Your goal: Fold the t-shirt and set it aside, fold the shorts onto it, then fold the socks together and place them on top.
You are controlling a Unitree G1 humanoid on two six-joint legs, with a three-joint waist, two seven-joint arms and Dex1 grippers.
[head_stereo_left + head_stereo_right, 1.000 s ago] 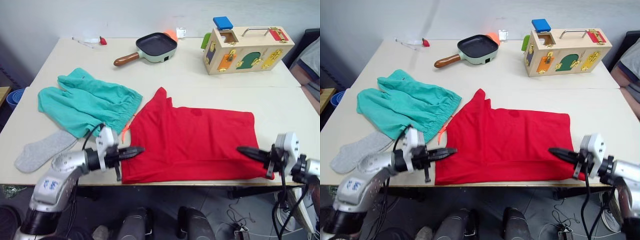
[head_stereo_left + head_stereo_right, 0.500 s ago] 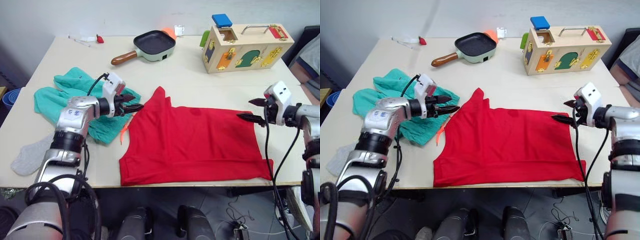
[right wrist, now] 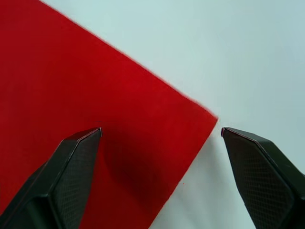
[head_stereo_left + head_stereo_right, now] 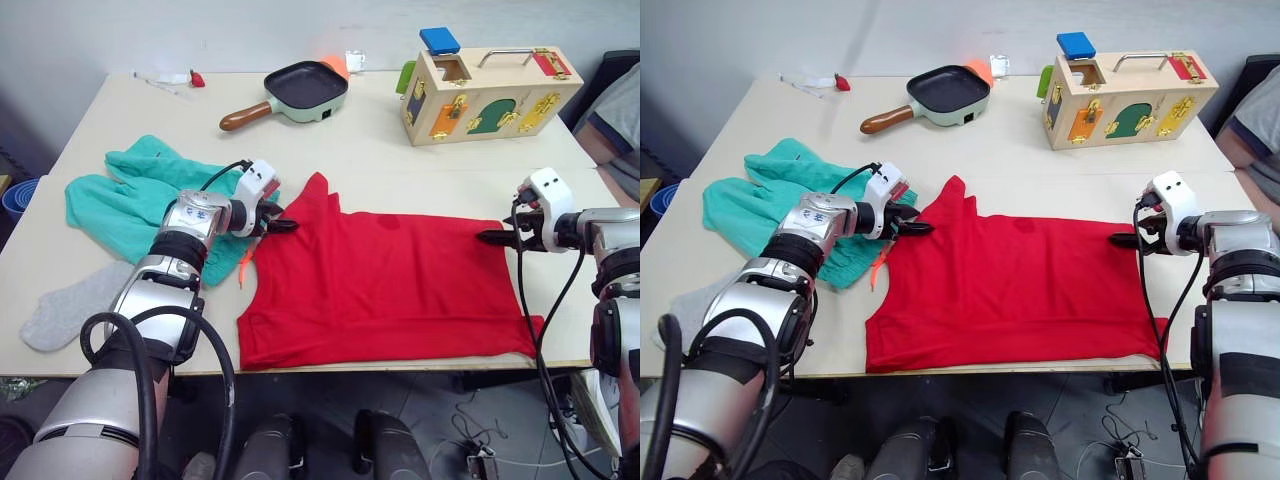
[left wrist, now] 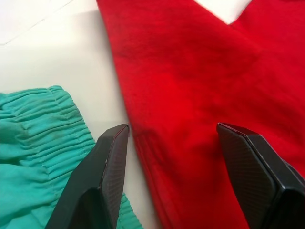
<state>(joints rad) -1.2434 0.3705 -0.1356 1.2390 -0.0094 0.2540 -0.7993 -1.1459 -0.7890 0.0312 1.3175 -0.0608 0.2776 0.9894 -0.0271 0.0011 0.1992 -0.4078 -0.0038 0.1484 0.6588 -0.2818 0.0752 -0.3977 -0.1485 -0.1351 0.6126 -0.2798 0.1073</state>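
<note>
While open, both end effectors straddle t-shirt (image 4: 390,280)

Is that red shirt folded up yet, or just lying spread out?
Mostly spread out. The t-shirt lies flat on the table; both open grippers, left and right, straddle its far corners.

t-shirt (image 4: 390,285): plain red | shorts (image 4: 140,200): teal (orange drawstring) | sock (image 4: 75,305): light grey

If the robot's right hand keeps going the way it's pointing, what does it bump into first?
Most likely the t-shirt: the open right hand straddles its corner, one finger over the cloth, one over bare table. How high it hovers is unclear.
</note>
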